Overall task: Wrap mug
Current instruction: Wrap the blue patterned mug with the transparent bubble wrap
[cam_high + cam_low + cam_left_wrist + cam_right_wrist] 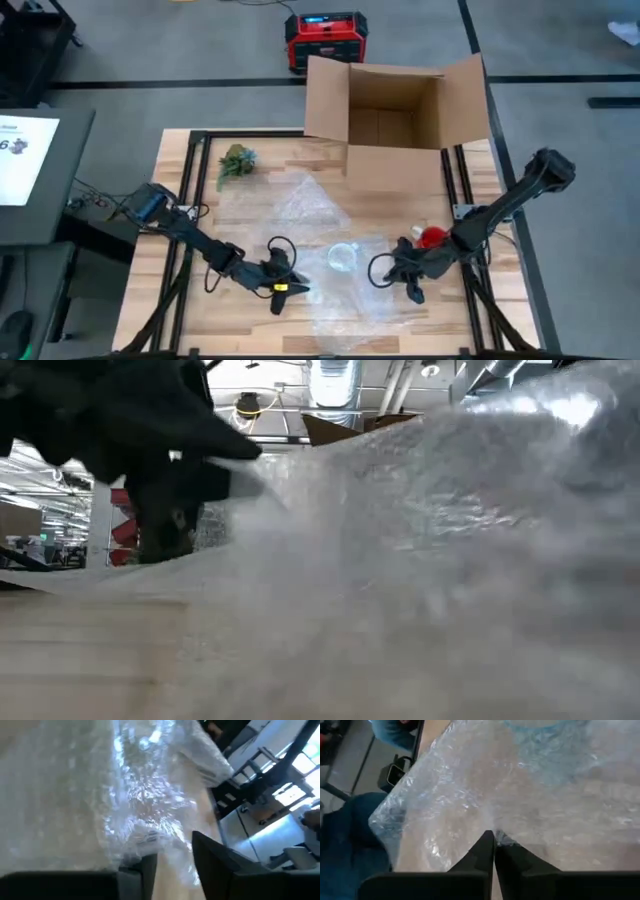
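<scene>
A clear bubble wrap sheet [330, 240] lies spread over the middle of the table. A clear glass mug [343, 258] stands on it between my two grippers. My left gripper [285, 287] is low at the sheet's near left edge, open, with the crumpled edge [145, 837] right at its fingertips. My right gripper [402, 272] is low at the sheet's right edge, shut on the wrap. In the low view the wrap [450, 530] rises toward the table's right. My left gripper has the wrap's edge [150, 840] against the tip of one finger [140, 870]; I cannot tell whether it touches. My right gripper pinches the wrap's right edge [492, 832] between its two fingertips, coming in low from the table's right side. One layer or several, I cannot tell.
An open cardboard box [395, 120] stands at the table's far edge. A small green plant [236, 162] lies at the far left, and a red object [432, 236] sits by my right arm. A red device [325, 40] is on the floor beyond the table.
</scene>
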Tool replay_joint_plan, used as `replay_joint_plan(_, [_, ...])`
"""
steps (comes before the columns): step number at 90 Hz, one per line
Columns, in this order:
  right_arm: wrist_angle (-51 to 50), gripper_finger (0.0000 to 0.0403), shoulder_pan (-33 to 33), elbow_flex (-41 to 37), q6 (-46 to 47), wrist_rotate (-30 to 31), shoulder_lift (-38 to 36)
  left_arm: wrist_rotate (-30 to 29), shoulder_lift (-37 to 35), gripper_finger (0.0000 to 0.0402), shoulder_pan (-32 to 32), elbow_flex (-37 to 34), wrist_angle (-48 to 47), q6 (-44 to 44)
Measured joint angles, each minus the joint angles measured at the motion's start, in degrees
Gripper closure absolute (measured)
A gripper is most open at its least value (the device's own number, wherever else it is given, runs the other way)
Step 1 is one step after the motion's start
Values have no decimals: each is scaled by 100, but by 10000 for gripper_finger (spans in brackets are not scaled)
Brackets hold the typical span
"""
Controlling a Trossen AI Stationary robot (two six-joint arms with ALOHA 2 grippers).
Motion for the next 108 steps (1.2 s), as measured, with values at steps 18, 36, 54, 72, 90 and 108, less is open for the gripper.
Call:
replay_joint_plan(18, [-1045, 403, 150, 285, 382, -12, -303, 88, -376, 394, -21, 13, -98, 194])
replay_joint_plan(36, [-1682, 403, 385, 393, 777, -37, -292, 395, -952, 400, -127, 15, -806, 156])
replay_joint_plan(54, [-1831, 403, 392, 393, 947, 28, -284, 411, -1132, 401, -208, 13, -1705, -199])
replay_joint_plan(72, [-1810, 403, 282, 393, 919, 136, -284, 256, -1084, 401, -208, 13, -2408, -574])
replay_joint_plan(90, [-1806, 403, 284, 393, 906, 133, -281, 245, -1086, 401, -285, 13, -2884, -740])
replay_joint_plan(108, [-1739, 403, 289, 395, 904, 131, 40, 240, -1086, 401, -400, 13, -3348, -896])
